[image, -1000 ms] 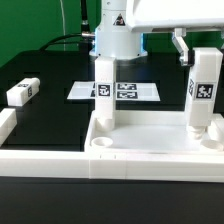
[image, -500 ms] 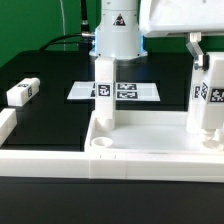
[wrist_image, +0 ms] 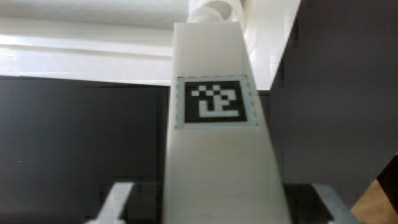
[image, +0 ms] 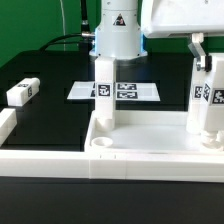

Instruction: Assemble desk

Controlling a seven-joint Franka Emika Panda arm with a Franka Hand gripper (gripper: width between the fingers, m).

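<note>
The gripper point(image: 205, 55) has its jaws part-closed on the top of a white plastic block leg point(image: 205, 105) bearing black-and-white square tags. It holds the leg upright at a near corner socket of the white plastic square tray-like tabletop point(image: 150, 165), on the exterior view's right. Over the last second this leg has moved right and towards the camera (its foot has come across to the near socket). I judge it is being lowered into the socket, not yet finished. A second white block leg point(image: 103, 95) stands seated in the tabletop's far left corner. A third white block leg point(image: 22, 92) lies loose on the black table point(image: 50, 115), near its edge on the exterior view's left, well apart from the tabletop and left to fit. In the wrist view the gripped leg point(wrist_image: 217, 140) runs down the middle of the frame.
</note>
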